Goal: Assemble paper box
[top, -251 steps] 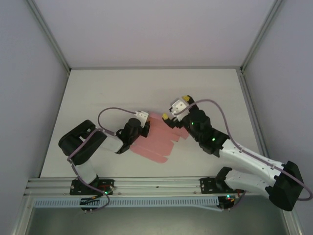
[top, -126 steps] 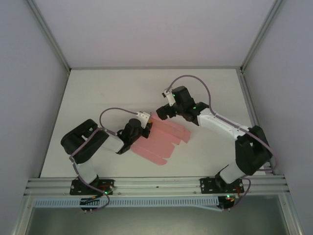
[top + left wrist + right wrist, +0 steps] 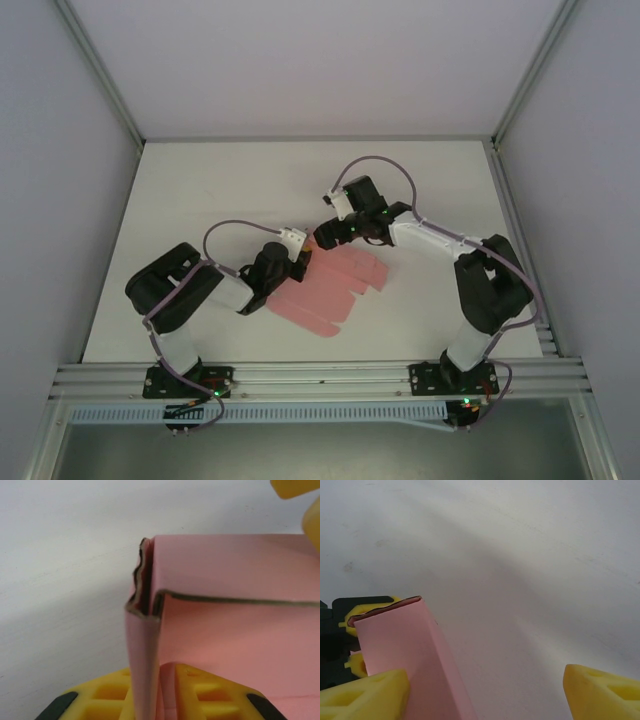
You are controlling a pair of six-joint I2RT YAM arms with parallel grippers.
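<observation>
The paper box [image 3: 335, 290] is a pink blank of thin card. It lies mostly flat near the middle of the white bench [image 3: 200, 190], a little closer to its near edge than its far edge. Separate tabbed flaps fan out along the side facing the bench's right edge. The end toward the far-left corner is bent up off the surface.

The left end effector [image 3: 298, 262] meets that raised end from the left, and the right end effector [image 3: 322, 238] sits just beyond it on the far side.

The overhead view gives most of the blank's outline but not the fold. The left wrist view shows the fold close up. An upright strip of card is doubled over on itself, and its dark cut edge is wavy and slightly crushed at the top. A flat panel [image 3: 240, 630] runs away from the strip to the right. The left end effector [image 3: 150, 695] has its yellow fingers [image 3: 200, 690] drawn close on either side of the strip, pinching it.

In the right wrist view the right end effector [image 3: 485, 695] is spread wide. One yellow finger [image 3: 365, 695] sits against the standing pink wall [image 3: 400, 640] and the other is well apart over bare bench. The black and yellow of the left end effector [image 3: 350, 625] shows behind the wall.
</observation>
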